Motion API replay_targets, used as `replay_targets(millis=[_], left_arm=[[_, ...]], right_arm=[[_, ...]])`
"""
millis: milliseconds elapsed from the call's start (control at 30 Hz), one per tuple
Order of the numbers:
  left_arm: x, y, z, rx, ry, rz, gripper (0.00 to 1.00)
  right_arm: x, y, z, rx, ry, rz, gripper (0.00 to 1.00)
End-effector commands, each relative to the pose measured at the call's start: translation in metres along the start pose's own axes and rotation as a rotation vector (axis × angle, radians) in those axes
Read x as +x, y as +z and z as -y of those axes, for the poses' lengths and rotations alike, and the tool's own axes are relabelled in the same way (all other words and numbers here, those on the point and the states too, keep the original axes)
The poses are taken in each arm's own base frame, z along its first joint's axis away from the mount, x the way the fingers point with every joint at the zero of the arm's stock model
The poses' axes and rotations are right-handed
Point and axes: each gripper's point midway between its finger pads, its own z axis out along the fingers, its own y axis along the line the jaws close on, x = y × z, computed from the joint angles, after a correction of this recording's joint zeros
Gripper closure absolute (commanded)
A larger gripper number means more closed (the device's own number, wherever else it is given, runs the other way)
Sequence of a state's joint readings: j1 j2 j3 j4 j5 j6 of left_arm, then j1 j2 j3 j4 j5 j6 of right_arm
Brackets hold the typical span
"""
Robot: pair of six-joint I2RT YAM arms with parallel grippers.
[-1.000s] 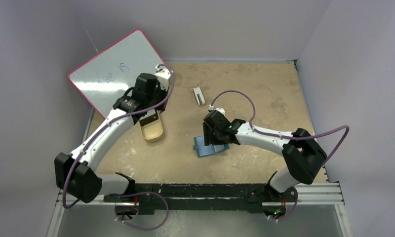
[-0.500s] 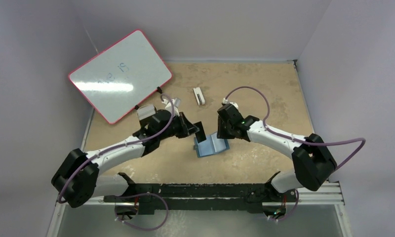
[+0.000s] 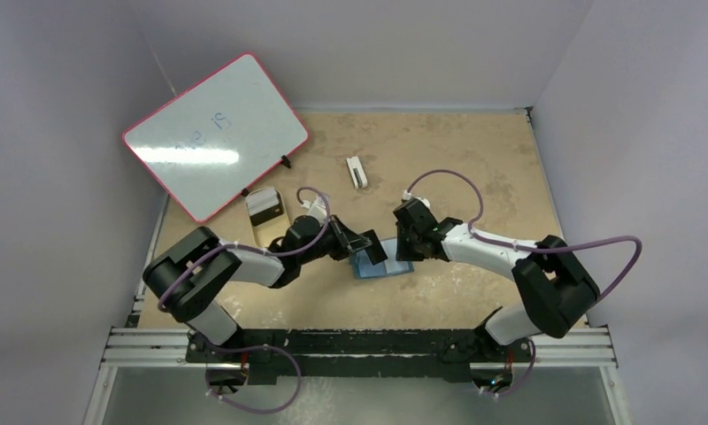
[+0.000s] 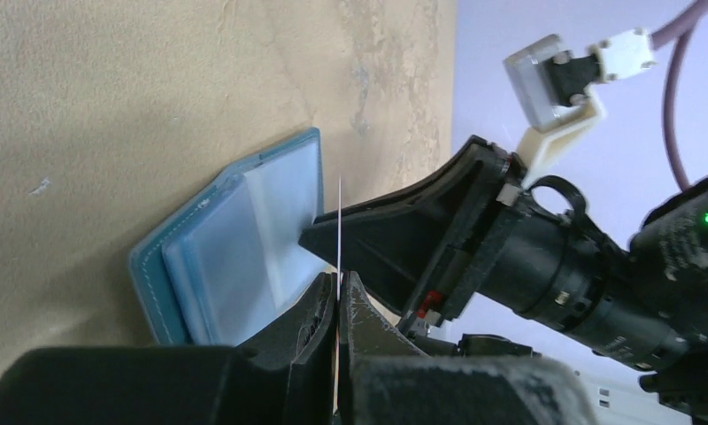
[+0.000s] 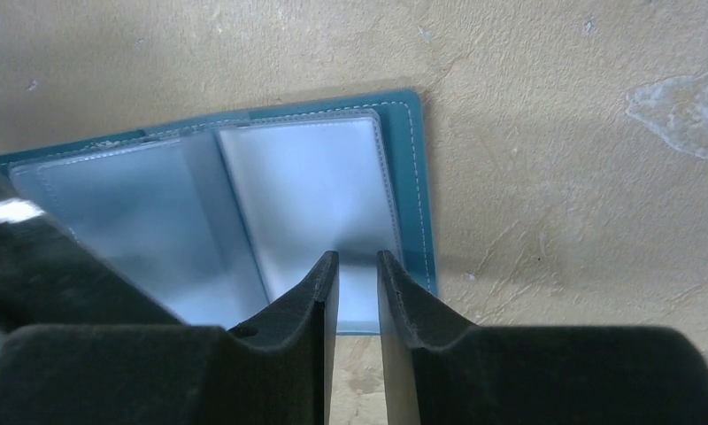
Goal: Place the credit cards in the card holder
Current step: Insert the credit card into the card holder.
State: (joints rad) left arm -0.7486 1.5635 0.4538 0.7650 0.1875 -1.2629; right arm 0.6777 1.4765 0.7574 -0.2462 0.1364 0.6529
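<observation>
Likely snag — left gripper pinches a credit card edge-on at the open card holder on the table, right gripper nearly closed at its edge, grip unclear; a skewed card may miss the clear pocket.

Faint blue handwriting is seen on the whiteboard at the far left of the tabletop, but it is too pale and small to be read. No other legible text, brand or number is shown.
</observation>
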Motion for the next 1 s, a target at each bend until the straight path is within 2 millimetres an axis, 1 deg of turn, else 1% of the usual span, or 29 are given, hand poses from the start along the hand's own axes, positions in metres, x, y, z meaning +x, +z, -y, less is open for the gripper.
replay_targets(millis=[0,67,167,233,333,400,533,667,767,967], left_arm=[[0.001,0.011,0.023,0.134,-0.036,-0.012,1.00],[0.007,0.017,0.014,0.125,-0.043,-0.040,1.00],[0.017,0.025,-0.010,0.067,-0.050,-0.078,1.00],[0.022,0.029,-0.020,0.052,-0.053,-0.095,1.00],[0.023,0.030,-0.036,-0.001,-0.039,-0.091,1.00],[0.022,0.029,-0.043,-0.033,-0.022,-0.078,1.00],[0.021,0.033,-0.040,-0.031,-0.001,-0.083,1.00],[0.024,0.039,-0.039,-0.045,0.028,-0.125,1.00],[0.030,0.042,-0.041,-0.071,0.042,-0.170,1.00],[0.029,0.039,-0.048,-0.143,0.091,-0.179,1.00]], right_arm=[[0.004,0.002,-0.001,-0.025,0.032,0.005,0.75],[0.007,0.003,0.000,-0.027,0.040,0.004,0.75],[0.010,0.002,0.001,-0.032,0.049,0.003,0.75],[0.011,0.000,0.002,-0.036,0.053,0.008,0.75],[0.010,-0.002,0.003,-0.034,0.053,0.017,0.75],[0.009,-0.003,0.003,-0.034,0.051,0.018,0.74],[0.009,-0.003,0.003,-0.032,0.053,0.019,0.74],[0.011,-0.002,0.004,-0.028,0.058,0.014,0.74],[0.008,-0.002,0.004,-0.021,0.067,0.021,0.74],[0.001,-0.005,-0.001,-0.032,0.073,0.037,0.74]])
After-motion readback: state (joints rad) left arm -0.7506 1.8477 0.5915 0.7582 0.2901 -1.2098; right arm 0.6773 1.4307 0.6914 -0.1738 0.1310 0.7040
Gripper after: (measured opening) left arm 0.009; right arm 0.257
